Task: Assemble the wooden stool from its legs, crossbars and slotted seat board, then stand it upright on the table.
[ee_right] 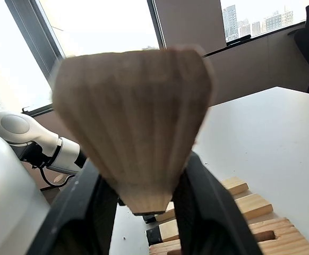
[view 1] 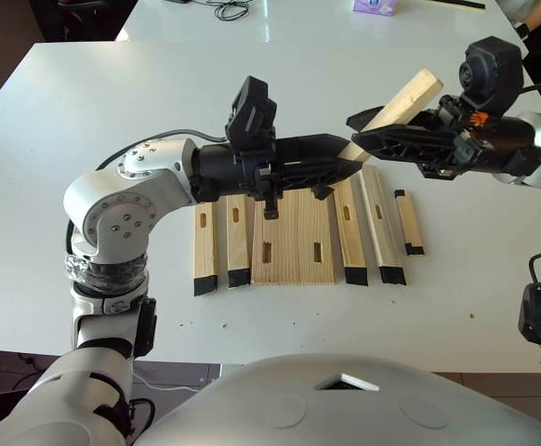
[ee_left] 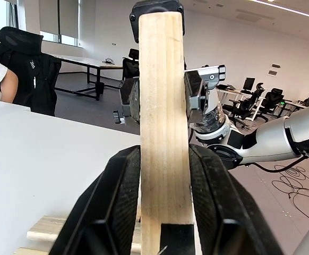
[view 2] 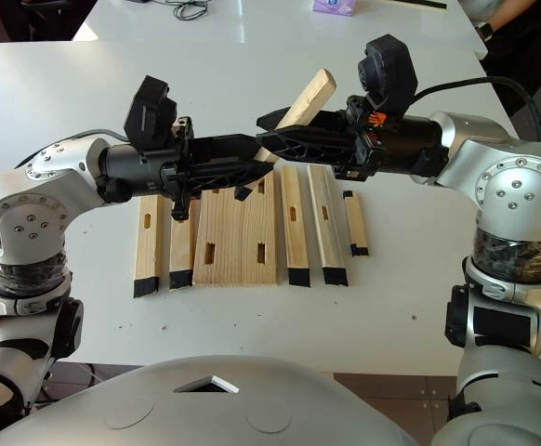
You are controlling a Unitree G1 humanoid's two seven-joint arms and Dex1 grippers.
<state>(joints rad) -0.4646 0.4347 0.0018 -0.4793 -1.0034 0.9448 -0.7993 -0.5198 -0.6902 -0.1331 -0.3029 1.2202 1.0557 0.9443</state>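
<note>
Gripping one pale wooden bar (view 1: pixel 406 98) from two sides, the left jaws and the right jaws meet in the air above the white worktop (view 1: pixel 85 111). The bar is tilted: its black lower end sticks out below the left jaws, and its upper end points up toward the far right. In the left wrist view the black fingers (ee_left: pixel 117 202) of the left jaws press on both flat sides of the bar, so they are closed on it. In the right wrist view the fingers (ee_right: pixel 197 207) of the right jaws stand on each side of the bar and hold it too.

Under the bar the other parts lie flat in one row on the worktop. The wide slotted seat board of light wood (view 1: pixel 294 246) is in the middle. To its left lie a first long wooden leg with a black foot (view 1: pixel 205 243) and a second leg (view 1: pixel 239 240). To its right lie a third leg (view 1: pixel 349 234) and a fourth leg (view 1: pixel 383 232), then a short wooden crossbar with black ends (view 1: pixel 409 223). The parts are just beside one another, and the black feet point toward the robot. The left arm covers the far ends of the second leg and the board.

The row is well apart from the near edge and the left edge of the worktop. Beyond the far edge stands a second white table (view 1: pixel 298 23) with a small purple box (view 1: pixel 375 7) on it.
</note>
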